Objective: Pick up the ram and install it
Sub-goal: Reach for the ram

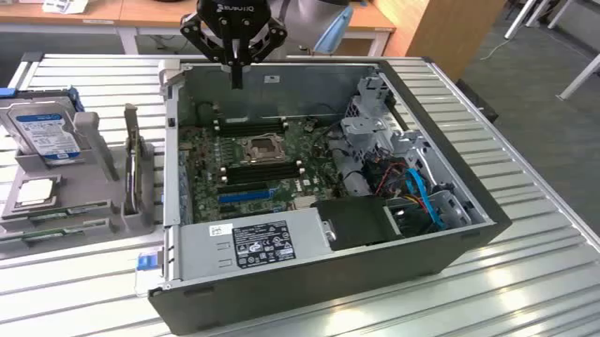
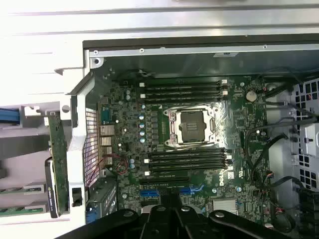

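Observation:
Two green ram sticks (image 1: 58, 232) stand on edge in a grey holder (image 1: 89, 189) on the exterior view's left, outside the computer case; the wrist view catches their ends (image 2: 22, 191). My gripper (image 1: 237, 76) hangs over the back wall of the open case (image 1: 310, 295), fingers together and pointing down, with nothing between them. It is well away from the ram. In the wrist view the gripper (image 2: 172, 221) sits over the green motherboard (image 2: 124, 149). Black memory slots (image 2: 182, 90) run on both sides of the CPU socket (image 2: 192, 124).
A dark expansion card (image 1: 131, 165) stands upright in the holder beside the case wall. A blue-labelled hard drive (image 1: 42, 133) and a CPU (image 1: 36, 191) also rest in the holder. A power supply (image 1: 253, 242), drive cage (image 1: 375, 133) and cables crowd the case.

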Robot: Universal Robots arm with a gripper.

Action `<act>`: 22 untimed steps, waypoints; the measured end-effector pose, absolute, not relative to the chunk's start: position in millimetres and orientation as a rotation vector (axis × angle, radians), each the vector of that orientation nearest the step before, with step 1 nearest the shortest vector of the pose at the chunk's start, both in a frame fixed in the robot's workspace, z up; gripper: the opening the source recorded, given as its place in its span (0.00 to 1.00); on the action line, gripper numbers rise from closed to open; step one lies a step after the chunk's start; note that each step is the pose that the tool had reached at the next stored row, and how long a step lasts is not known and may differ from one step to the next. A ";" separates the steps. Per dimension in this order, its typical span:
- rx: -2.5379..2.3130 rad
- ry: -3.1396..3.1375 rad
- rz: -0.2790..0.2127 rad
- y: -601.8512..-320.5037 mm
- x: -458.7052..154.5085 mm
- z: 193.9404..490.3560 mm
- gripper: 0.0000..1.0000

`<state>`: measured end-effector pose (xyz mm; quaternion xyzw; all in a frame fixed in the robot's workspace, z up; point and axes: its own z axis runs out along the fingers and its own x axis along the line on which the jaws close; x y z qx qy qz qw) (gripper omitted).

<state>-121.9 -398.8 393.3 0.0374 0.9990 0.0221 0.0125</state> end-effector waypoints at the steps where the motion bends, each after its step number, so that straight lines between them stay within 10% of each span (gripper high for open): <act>1: 0.117 3.114 0.069 -398.8 -121.9 393.3 0.10; 22: 0.116 3.114 0.069 -398.9 -133.5 393.3 0.10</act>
